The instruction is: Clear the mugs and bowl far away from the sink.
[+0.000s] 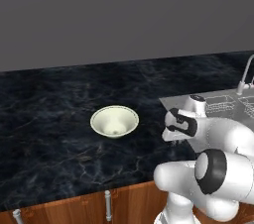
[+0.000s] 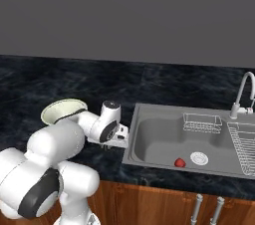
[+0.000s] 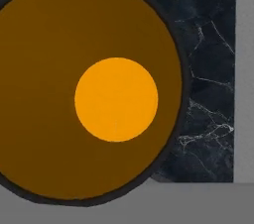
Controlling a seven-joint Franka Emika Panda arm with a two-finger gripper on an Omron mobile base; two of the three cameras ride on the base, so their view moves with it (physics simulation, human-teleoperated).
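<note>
The dark cylindrical mug (image 3: 89, 86) with the black rim stood directly under the hand camera, its mouth open upward, brown-orange inside with a bright orange round floor, nothing in it. It rested on the black marbled stone counter (image 1: 49, 114), close beside the left edge of the grey steel sink (image 2: 159, 139). The gripper showed below the white wrist in both base views, but its fingers could not be made out around the mug, so whether it had closed on the mug could not be told. The cream-white shallow round bowl (image 1: 114, 121) sat empty on the counter, left of the arm. A small red object (image 2: 180, 162) lay in the basin near the round drain (image 2: 199, 158), with a wire basket (image 2: 201, 122) at the back and a ribbed rack (image 2: 244, 149) at the right.
</note>
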